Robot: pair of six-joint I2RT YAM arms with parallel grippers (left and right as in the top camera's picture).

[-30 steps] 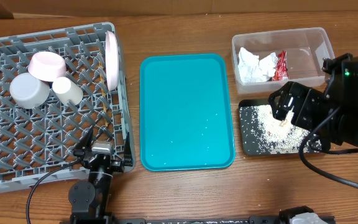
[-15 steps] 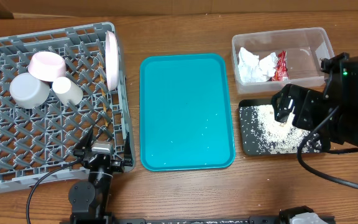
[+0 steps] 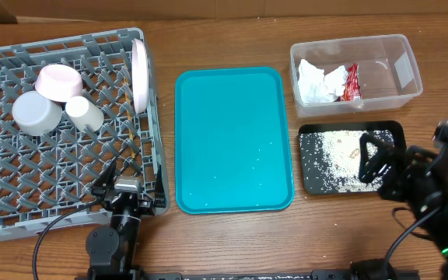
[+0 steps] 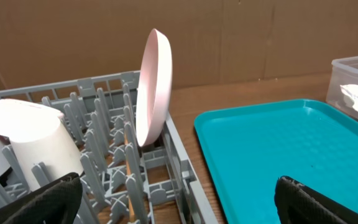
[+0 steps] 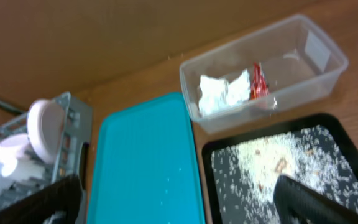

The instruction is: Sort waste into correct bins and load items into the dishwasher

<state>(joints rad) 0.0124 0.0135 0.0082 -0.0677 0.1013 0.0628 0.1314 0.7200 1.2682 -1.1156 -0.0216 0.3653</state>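
Right arm has pulled back within the last second. It stood over the seam between the two bins right of the teal tray; now it sits closer to the near desk edge. Right pincer is spread wide and carries nothing, hanging over the black tray at the end away from the teal tray. Clear tub is fully uncovered again. Reads as a retreat after a drop, not an approach.

Positions, all from the teal tray:
- right, far side: clear tub, with the crumpled napkin and red wrapper inside
- right, near side: black tray, rice scraps strewn over its floor, below the right pincer and toward the teal tray; contact cannot be told
- left: dish rack; plate on edge at the wall nearest the tray; pink bowl, grey bowl and white cup clustered further left; chopsticks down among the pegs below the plate
- on the tray itself: only a few pale specks

Left pincer is also spread and empty, at the rack's near corner beside the tray, unmoved.

Judgement: sorting and loading look nearly finished; the specks are the only leftover I can spot
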